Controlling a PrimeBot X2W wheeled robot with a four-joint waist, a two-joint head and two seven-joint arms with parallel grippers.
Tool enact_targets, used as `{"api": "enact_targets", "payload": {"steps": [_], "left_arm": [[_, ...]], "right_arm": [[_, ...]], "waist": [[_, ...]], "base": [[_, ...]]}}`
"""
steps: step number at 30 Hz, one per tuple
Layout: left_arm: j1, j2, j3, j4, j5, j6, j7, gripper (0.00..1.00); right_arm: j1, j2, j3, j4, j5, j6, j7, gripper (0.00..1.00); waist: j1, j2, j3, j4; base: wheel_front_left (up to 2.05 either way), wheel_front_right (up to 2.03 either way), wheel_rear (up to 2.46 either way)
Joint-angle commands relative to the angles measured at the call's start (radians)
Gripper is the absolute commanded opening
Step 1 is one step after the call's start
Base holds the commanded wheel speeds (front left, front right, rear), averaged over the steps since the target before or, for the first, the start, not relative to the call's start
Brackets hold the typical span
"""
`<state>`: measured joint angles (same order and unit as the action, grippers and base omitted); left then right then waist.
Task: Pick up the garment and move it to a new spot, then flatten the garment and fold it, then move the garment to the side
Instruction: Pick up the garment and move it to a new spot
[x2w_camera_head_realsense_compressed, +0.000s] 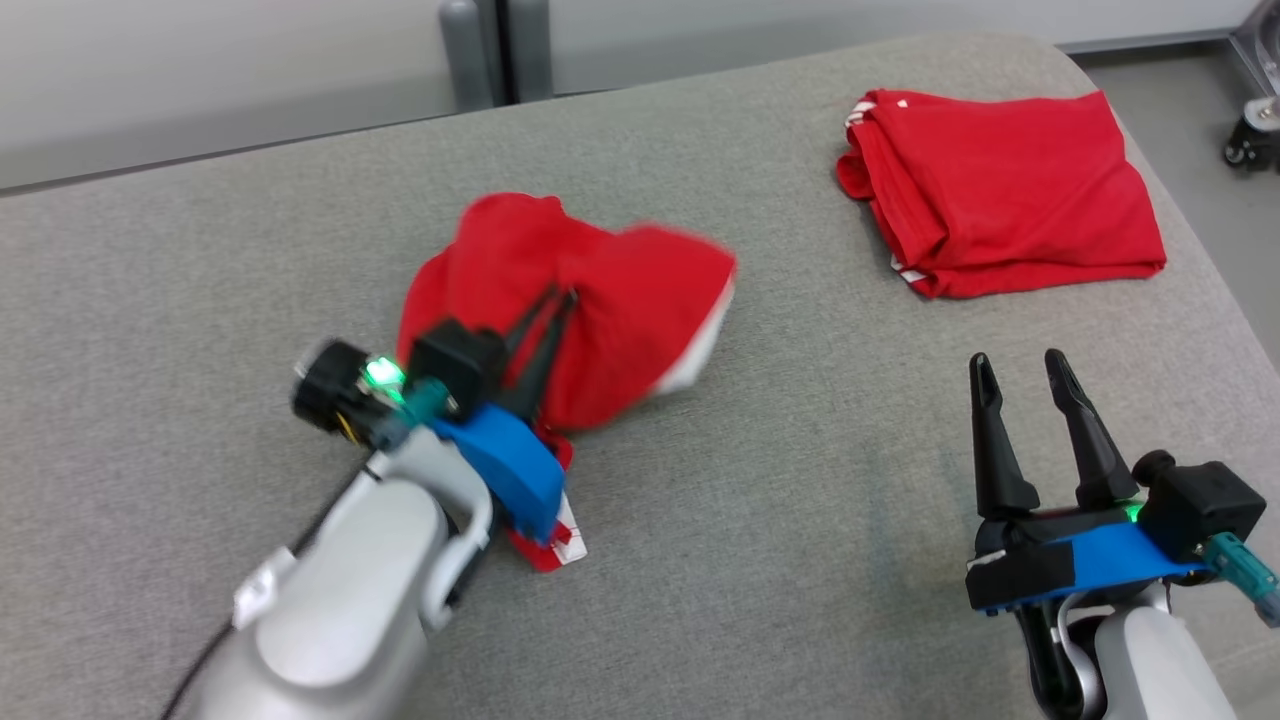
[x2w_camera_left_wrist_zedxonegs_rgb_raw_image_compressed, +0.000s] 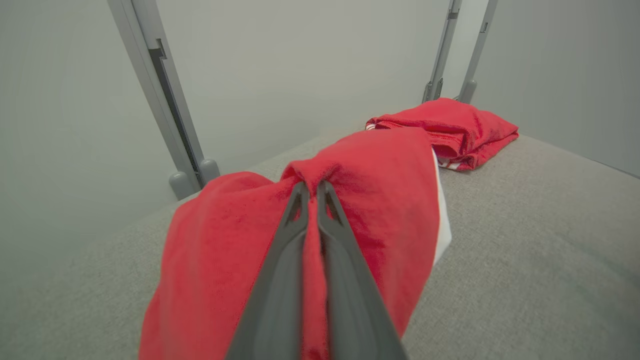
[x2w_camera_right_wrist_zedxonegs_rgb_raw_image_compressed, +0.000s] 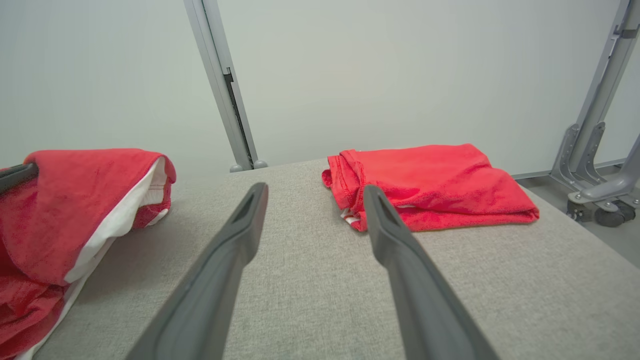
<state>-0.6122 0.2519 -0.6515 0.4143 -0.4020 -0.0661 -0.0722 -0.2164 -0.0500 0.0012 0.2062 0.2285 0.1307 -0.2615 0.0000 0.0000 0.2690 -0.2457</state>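
Note:
A crumpled red garment (x2w_camera_head_realsense_compressed: 610, 300) with white trim is bunched up at the middle of the grey padded table (x2w_camera_head_realsense_compressed: 800, 560). My left gripper (x2w_camera_head_realsense_compressed: 565, 293) is shut on a fold near its top, and the cloth drapes down both sides of the fingers (x2w_camera_left_wrist_zedxonegs_rgb_raw_image_compressed: 280, 280), part of it lifted off the surface. The same garment (x2w_camera_right_wrist_zedxonegs_rgb_raw_image_compressed: 65, 200) shows at the left of the right wrist view, its white lining turned out. My right gripper (x2w_camera_head_realsense_compressed: 1020, 365) hovers open over bare table at the lower right, nothing between its fingers (x2w_camera_right_wrist_zedxonegs_rgb_raw_image_compressed: 230, 250).
A second red garment (x2w_camera_head_realsense_compressed: 1000, 190) lies folded at the back right of the table, also seen ahead of the right fingers (x2w_camera_right_wrist_zedxonegs_rgb_raw_image_compressed: 430, 182). Grey frame posts (x2w_camera_head_realsense_compressed: 495, 50) stand behind the table. A caster wheel (x2w_camera_head_realsense_compressed: 1250, 140) sits on the floor at far right.

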Motion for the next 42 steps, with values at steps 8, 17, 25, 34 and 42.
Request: {"api": "enact_targets", "payload": {"steps": [8,17,25,34,42], "left_arm": [[0.088,-0.058,-0.056,0.037,0.008,0.002,-0.093,1.0],[0.134,0.004,0.051,0.008,-0.018,0.085,-0.174,1.0],[0.289,0.106,0.232,-0.135,-0.005,0.175,-0.193,1.0],[0.47,0.14,0.384,-0.238,0.012,0.207,-0.194,1.0],[0.611,0.092,0.5,-0.324,0.054,0.195,-0.194,1.0]], "right_arm": [[0.034,-0.001,0.014,0.029,-0.014,0.0,-0.005,1.0],[0.078,-0.001,-0.006,0.044,-0.028,0.0,-0.005,1.0],[0.094,-0.002,-0.02,0.051,-0.032,0.0,-0.005,1.0],[0.111,-0.002,-0.02,0.061,-0.044,0.0,-0.005,1.0],[0.137,-0.001,-0.038,0.074,-0.051,0.0,-0.005,1.0]], "waist": [[0.0,0.0,-0.059,0.044],[0.0,0.0,-0.12,0.12],[0.0,0.0,-0.138,0.199],[0.0,0.0,-0.159,0.249],[0.0,0.0,-0.186,0.285]], "base": [[0.0,0.0,0.0],[0.0,0.0,0.0],[0.0,0.0,0.0],[0.0,0.0,0.0],[0.0,0.0,0.0]]}}
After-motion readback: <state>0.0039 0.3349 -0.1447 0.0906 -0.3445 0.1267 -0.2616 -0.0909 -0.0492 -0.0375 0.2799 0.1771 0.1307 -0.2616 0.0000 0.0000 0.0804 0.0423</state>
